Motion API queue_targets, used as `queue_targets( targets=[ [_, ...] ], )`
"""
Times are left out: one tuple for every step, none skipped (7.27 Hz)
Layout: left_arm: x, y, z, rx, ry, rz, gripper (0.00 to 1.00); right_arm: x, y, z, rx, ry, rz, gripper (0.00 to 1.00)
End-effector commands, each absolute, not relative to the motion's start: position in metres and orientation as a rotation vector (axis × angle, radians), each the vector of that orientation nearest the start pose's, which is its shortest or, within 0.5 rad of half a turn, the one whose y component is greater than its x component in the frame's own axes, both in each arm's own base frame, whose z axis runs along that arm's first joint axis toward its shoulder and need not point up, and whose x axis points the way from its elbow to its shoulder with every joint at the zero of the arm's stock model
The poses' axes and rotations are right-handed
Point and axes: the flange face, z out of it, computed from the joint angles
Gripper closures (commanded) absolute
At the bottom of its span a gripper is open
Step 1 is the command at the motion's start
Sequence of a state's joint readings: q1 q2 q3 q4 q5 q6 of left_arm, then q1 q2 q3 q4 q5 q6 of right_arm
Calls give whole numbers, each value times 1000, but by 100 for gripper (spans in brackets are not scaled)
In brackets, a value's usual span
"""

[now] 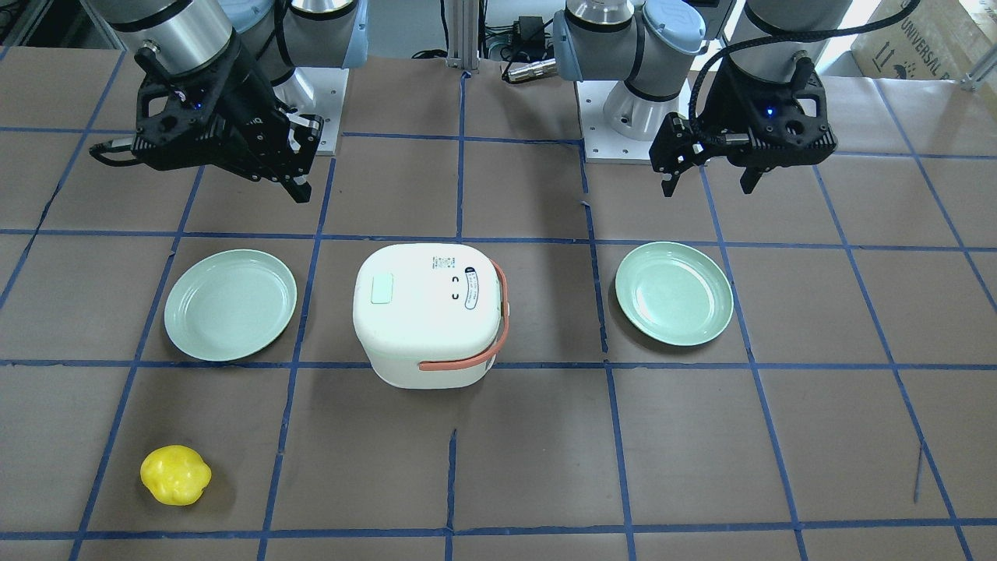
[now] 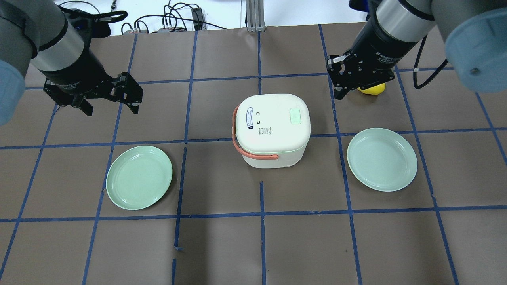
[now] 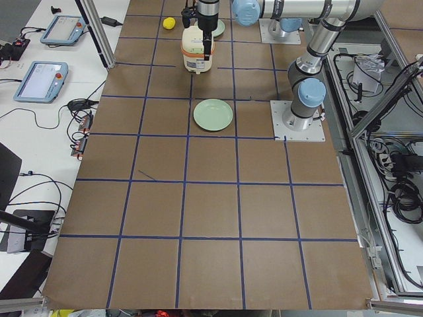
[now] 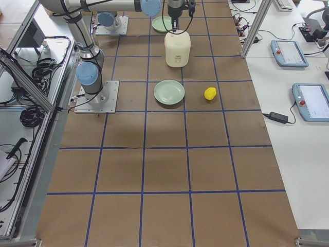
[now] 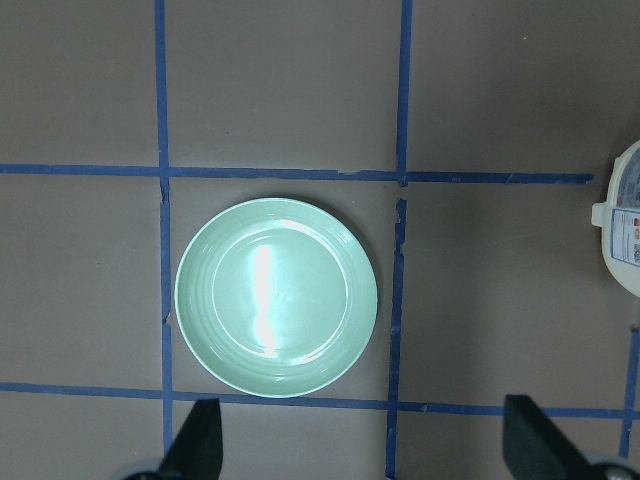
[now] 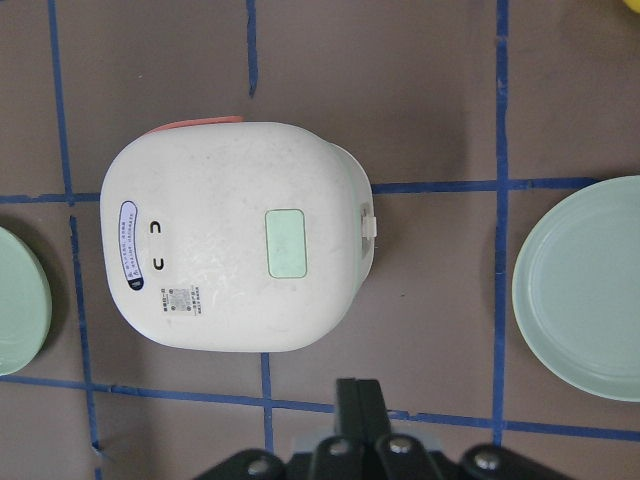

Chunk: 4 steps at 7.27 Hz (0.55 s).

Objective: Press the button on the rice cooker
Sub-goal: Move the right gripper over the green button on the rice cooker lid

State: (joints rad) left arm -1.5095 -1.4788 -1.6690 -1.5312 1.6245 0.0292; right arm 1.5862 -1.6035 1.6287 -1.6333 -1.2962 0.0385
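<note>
Overhead, the left gripper point(image 2: 111, 106) hangs above the table point(image 2: 222, 245), fingers wide apart, just beyond a green plate point(image 2: 138, 177). At the middle stands the white rice cooker point(image 2: 271, 128), lid down, orange handle point(image 2: 259, 157) folded around its left side. The right gripper point(image 2: 337, 95) hovers off the cooker's far right corner, fingers pressed together on nothing. A yellow object point(image 2: 374, 90) peeks from behind it, and a second green plate point(image 2: 382, 159) lies nearer.

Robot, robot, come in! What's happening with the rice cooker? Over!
Left gripper open, right gripper shut, both hovering. Rice cooker closed, untouched. Two plates beside it, nothing blocking.
</note>
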Motion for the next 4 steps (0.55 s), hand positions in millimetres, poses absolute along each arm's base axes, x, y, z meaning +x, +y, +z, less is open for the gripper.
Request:
queue_targets(
  targets=[
    [-100, -463, 487, -49, 3086, -46, 0, 171, -478, 446, 24, 2832, -45, 98],
    [-100, -463, 487, -51, 3086, -48, 0, 171, -478, 426, 24, 2831, -57, 98],
    [-100, -463, 487, -51, 3086, -48, 0, 173, -485, 414, 22, 2814, -75, 98],
    [-100, -464, 487, -51, 3086, -46, 0, 177, -493, 409, 15, 2766, -63, 98]
  ],
)
